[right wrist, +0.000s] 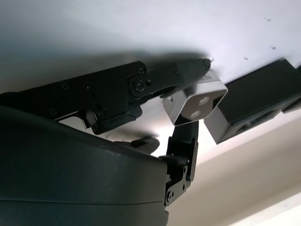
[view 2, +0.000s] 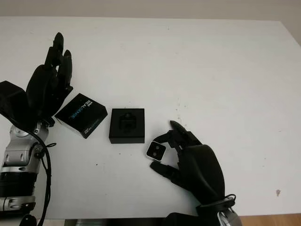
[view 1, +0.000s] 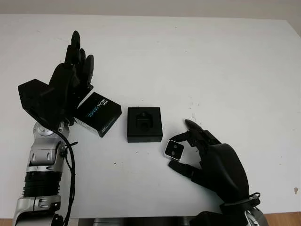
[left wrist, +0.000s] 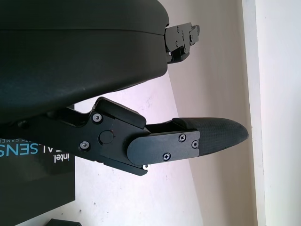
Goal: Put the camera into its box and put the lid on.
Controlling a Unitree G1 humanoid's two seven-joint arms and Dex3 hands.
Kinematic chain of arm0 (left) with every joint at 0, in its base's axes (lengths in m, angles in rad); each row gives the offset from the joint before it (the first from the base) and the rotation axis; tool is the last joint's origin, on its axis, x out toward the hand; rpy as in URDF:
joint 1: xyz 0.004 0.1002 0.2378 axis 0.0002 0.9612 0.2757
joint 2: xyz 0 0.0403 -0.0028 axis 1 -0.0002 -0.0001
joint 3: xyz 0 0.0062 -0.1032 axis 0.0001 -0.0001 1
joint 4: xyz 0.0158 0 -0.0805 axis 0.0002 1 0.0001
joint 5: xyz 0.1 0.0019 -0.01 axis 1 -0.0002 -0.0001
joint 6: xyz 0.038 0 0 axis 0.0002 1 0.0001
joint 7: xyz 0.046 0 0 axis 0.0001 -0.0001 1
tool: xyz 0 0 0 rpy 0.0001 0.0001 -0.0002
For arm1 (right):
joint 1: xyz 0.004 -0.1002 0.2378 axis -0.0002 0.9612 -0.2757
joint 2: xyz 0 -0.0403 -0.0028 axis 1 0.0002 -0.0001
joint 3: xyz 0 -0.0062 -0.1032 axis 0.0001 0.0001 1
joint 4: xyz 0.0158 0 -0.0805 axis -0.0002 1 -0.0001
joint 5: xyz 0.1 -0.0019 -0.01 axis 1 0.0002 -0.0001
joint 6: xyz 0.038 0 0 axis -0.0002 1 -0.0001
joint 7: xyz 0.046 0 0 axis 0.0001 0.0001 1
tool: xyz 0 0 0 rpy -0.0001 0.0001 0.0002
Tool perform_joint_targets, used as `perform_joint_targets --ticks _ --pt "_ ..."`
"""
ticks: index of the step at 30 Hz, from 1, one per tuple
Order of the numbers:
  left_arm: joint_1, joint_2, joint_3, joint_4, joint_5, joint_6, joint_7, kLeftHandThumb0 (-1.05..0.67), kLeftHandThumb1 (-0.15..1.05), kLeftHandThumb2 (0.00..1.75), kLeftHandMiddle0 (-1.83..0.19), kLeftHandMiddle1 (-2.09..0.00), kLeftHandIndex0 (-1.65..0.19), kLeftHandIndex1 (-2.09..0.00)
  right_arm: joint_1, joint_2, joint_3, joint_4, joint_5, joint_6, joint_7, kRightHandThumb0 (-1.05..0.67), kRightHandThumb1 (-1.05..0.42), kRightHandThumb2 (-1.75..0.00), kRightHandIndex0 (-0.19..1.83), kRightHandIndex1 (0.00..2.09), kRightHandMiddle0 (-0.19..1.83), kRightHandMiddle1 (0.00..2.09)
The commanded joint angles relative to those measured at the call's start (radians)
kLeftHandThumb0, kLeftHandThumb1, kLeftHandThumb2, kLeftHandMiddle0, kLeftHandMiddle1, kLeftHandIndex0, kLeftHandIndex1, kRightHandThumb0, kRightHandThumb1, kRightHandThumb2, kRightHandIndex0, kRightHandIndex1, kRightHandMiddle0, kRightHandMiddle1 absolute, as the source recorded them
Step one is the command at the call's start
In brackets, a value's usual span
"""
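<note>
A small silver camera (view 1: 173, 150) with two lenses is pinched in my right hand (view 1: 181, 148), just right of and nearer than the box. In the right wrist view the camera (right wrist: 196, 101) sits between black fingers (right wrist: 181, 75). The open black box (view 1: 144, 124) lies in the middle of the white table, its foam insert showing. Its black lid (view 1: 98, 113), printed with pale blue lettering, lies tilted to the left of the box. My left hand (view 1: 77, 66) hovers open over the lid's far left corner; the lid's lettering (left wrist: 33, 155) shows under it.
The white table (view 1: 211, 70) stretches wide behind and to the right of the box. Its near edge (view 1: 141, 217) runs along the bottom, between my two arms.
</note>
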Motion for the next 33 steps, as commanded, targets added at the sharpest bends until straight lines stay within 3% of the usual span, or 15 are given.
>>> perform_joint_targets --ticks 1,10,22,29,33 --pt "-0.003 0.008 0.003 -0.01 0.007 -0.003 -0.002 -0.8 1.05 0.54 0.19 0.0 0.19 0.0 0.001 0.022 0.0 0.007 0.077 0.008 0.036 -0.29 -1.05 -0.19 0.37 0.08 0.13 1.54" --pt "-0.002 0.01 0.007 -0.007 0.001 -0.002 -0.006 -0.79 1.05 0.54 0.19 0.0 0.19 0.0 -0.084 0.071 -0.068 0.084 0.399 0.076 0.194 -0.32 -1.05 -0.31 0.3 0.05 0.03 1.79" --pt "-0.003 0.02 0.004 -0.02 0.009 0.011 -0.01 -0.78 1.05 0.57 0.19 0.0 0.19 0.0 -0.154 0.069 -0.11 0.112 0.475 0.115 0.26 -0.4 -1.05 -0.34 0.28 0.05 0.01 1.91" --pt "-0.017 0.024 0.0 -0.004 0.01 0.012 -0.012 -0.78 1.05 0.56 0.19 0.0 0.19 0.0 -0.285 -0.037 -0.174 0.068 0.57 0.259 0.456 -0.44 -1.05 -0.31 0.17 0.02 0.07 1.92" --pt "-0.016 0.023 -0.003 -0.01 0.014 0.016 -0.005 -0.78 1.05 0.57 0.19 0.0 0.19 0.0 -0.398 -0.097 -0.192 0.073 0.592 0.317 0.537 -0.45 -1.05 -0.26 0.16 0.03 0.21 1.98"
